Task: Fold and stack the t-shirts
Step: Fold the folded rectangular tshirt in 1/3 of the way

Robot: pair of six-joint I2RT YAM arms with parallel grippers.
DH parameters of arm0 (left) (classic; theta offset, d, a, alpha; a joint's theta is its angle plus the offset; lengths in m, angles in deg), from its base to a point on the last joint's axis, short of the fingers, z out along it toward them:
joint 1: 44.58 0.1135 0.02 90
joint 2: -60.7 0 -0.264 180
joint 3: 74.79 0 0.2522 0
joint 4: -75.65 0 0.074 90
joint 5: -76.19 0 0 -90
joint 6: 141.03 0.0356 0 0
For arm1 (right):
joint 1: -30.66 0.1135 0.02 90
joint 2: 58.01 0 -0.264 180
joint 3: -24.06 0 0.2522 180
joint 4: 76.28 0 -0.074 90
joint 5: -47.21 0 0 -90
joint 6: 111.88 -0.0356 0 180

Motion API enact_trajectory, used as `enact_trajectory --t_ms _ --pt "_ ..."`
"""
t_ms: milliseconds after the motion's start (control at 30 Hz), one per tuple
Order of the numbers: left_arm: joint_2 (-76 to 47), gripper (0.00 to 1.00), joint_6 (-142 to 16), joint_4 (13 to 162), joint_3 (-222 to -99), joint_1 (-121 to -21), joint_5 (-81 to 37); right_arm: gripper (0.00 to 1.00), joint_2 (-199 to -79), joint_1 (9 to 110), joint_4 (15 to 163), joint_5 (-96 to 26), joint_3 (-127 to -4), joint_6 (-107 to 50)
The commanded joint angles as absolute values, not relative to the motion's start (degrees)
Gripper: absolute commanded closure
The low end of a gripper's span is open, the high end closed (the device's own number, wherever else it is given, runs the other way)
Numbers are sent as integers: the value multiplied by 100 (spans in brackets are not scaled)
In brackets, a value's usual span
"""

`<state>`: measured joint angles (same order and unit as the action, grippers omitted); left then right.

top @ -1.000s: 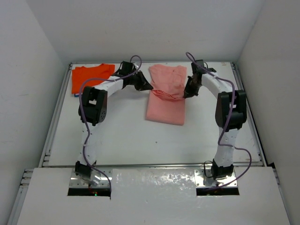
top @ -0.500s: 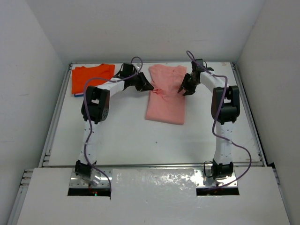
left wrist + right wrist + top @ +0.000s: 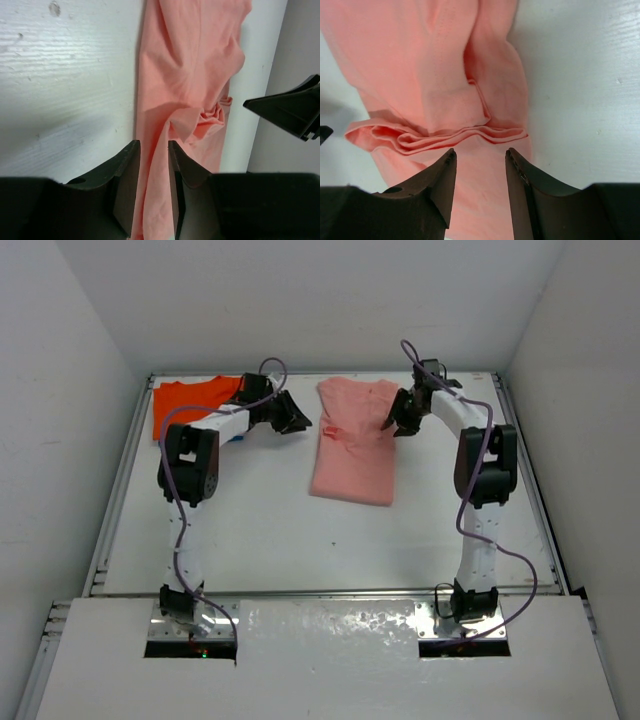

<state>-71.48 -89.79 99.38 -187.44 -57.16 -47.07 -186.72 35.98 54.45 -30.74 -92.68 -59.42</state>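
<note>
left fingers (image 3: 125, 190): apart, empty
right fingers (image 3: 442, 185): apart, empty
pink t-shirt (image 3: 352, 455): far middle of the desk (image 3: 300, 540), bunched up across its middle
risk: folding over the bunched part probably bakes it in, lumpy stack

table (image 3: 280, 540): white, flat | walls (image 3: 330, 300): white, on three sides | rail (image 3: 115, 495): metal, along table's left edge

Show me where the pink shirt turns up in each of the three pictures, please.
Top external: the pink shirt lies just above the picture's centre, long side running away from the camera.
Left wrist: it fills the middle, running top to bottom.
Right wrist: it covers the upper left and centre.
Shared landmark: the bunched fold across the shirt.
</note>
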Motion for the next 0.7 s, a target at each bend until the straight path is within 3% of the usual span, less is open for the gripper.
enact_trajectory --t_ms 0,167,367,667 --pt "-6542 73 -8628 9845 -18576 -5864 -4861 57 -18255 3566 5699 -2821 -9315 -5713" --pt "-6007 72 -8355 9820 -17577 -6154 -4967 58 -18307 3628 6463 -1521 -8999 -5580" --pt "-5540 72 -8416 9495 -16406 -6347 -4748 58 -18422 3830 7474 -949 -8849 -6115" --pt "-5663 74 -8372 9486 -16299 -6637 -4633 58 -18616 4146 8160 -685 -8779 -6687"
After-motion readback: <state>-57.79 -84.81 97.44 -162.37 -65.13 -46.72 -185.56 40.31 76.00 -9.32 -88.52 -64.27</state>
